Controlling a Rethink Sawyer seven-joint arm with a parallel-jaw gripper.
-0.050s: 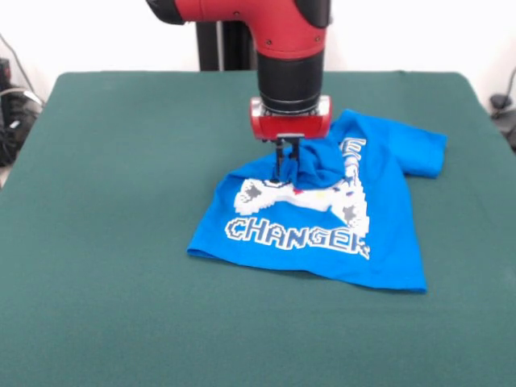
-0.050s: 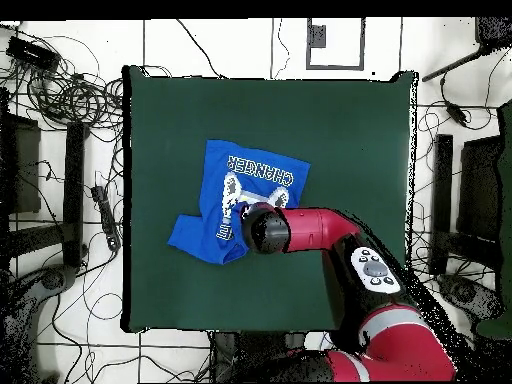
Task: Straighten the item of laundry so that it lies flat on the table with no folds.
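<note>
Blue shirt (image 1: 322,234) on the green worktop (image 1: 121,242), a bit off the middle, not flat: bunched up and folded over near the top, with one sleeve (image 1: 423,149) sticking out to the side and the white word "CHANGER" (image 1: 294,234) showing along the flatter lower part. Pincer (image 1: 289,165) straight down from the red and black arm (image 1: 290,48), pressed together on a raised lump of the shirt's cloth just above the white game pad picture (image 1: 298,197). Seen from above, shirt (image 2: 245,195) partly hidden under the arm (image 2: 310,230).
</note>
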